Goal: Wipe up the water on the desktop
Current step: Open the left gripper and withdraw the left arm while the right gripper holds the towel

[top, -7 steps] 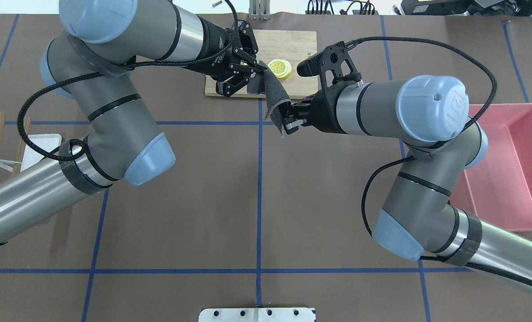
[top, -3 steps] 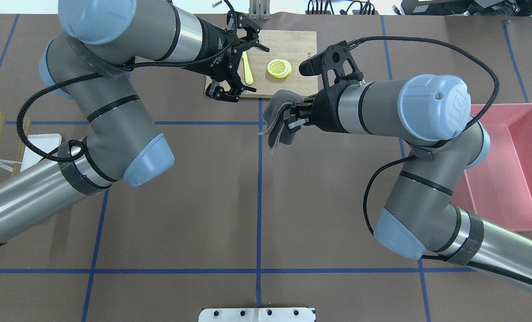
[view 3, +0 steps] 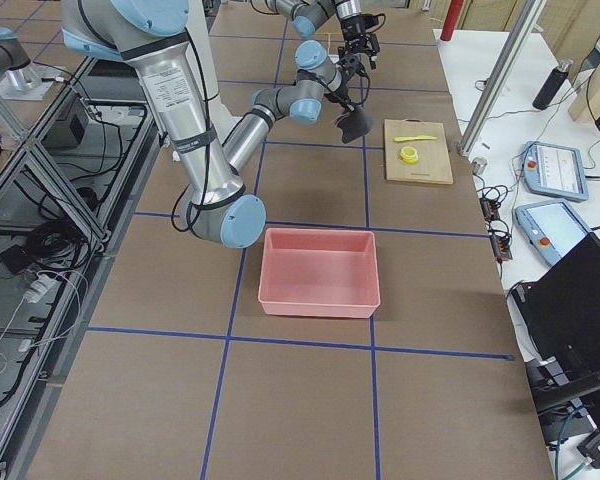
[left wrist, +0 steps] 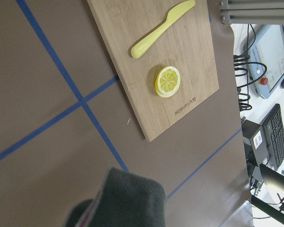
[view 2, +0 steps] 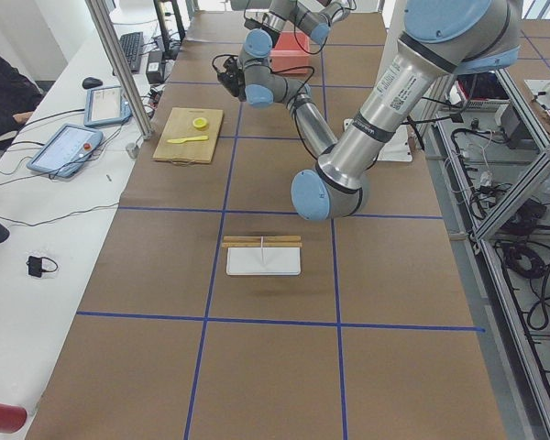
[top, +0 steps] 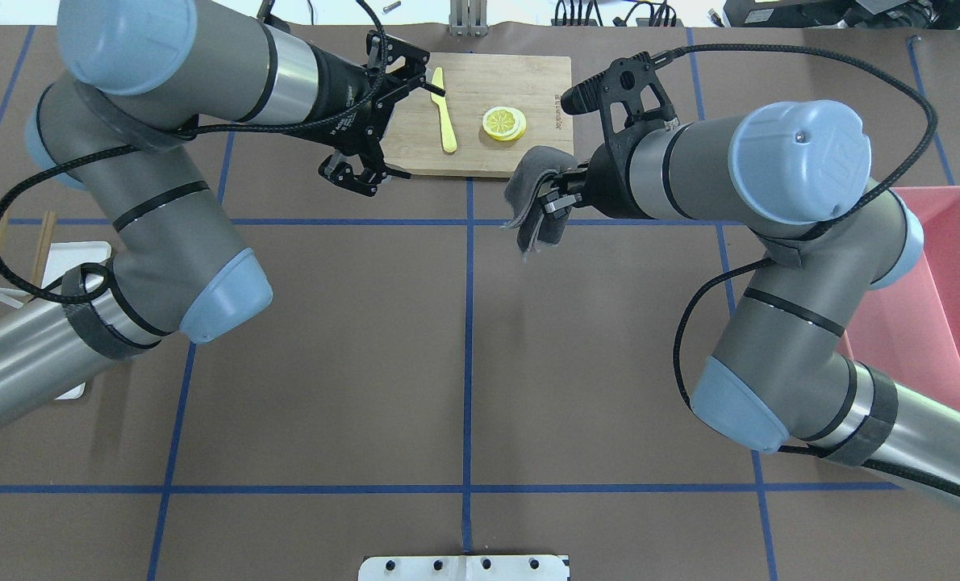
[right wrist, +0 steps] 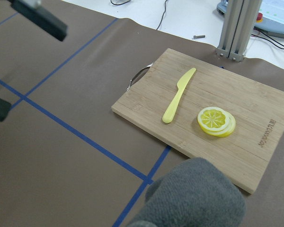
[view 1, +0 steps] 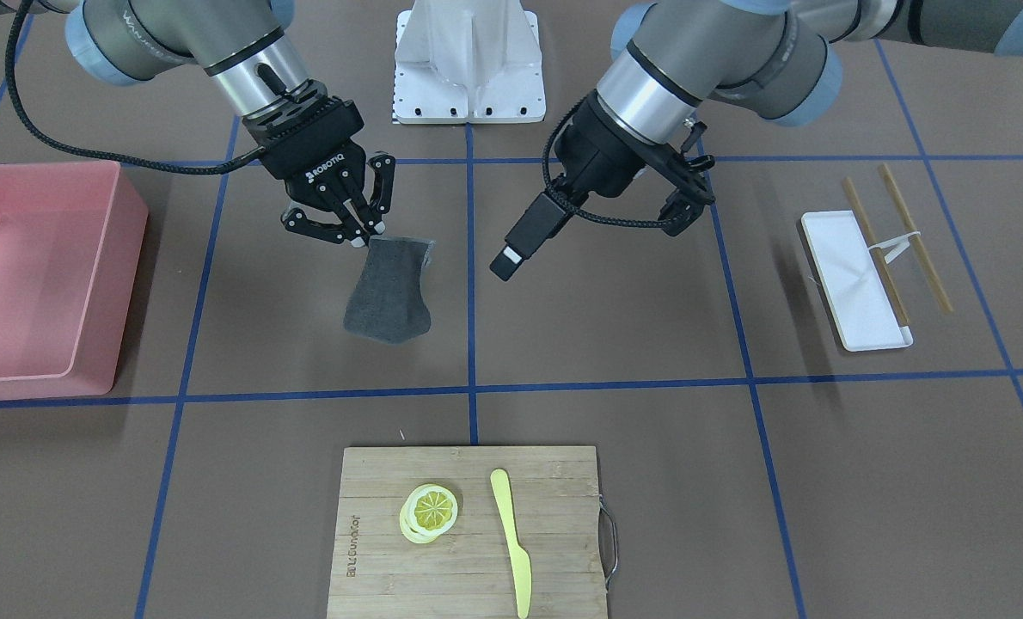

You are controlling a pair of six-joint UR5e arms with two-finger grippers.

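Observation:
My right gripper (top: 557, 202) is shut on a dark grey cloth (top: 532, 202), which hangs from it over the brown desktop (top: 327, 363) just in front of the cutting board. The front view shows the right gripper (view 1: 339, 219) pinching the cloth's (view 1: 388, 292) top corner. The cloth also fills the bottom of the right wrist view (right wrist: 194, 194) and the left wrist view (left wrist: 123, 198). My left gripper (top: 415, 129) is open and empty, above the bare desktop on my side of the board; it also shows in the front view (view 1: 692, 205). I see no water patch on the desktop (view 1: 606, 344).
A bamboo cutting board (top: 520, 81) at the far centre carries a lemon slice (top: 504, 123) and a yellow knife (top: 445, 121). A pink bin (top: 924, 307) stands on the right. A white tray (view 1: 851, 284) with chopsticks (view 1: 911, 236) lies on the robot's left.
My left gripper let go of the cloth, opened and drew back to the left. My right gripper kept the cloth and moved a little right, toward the board.

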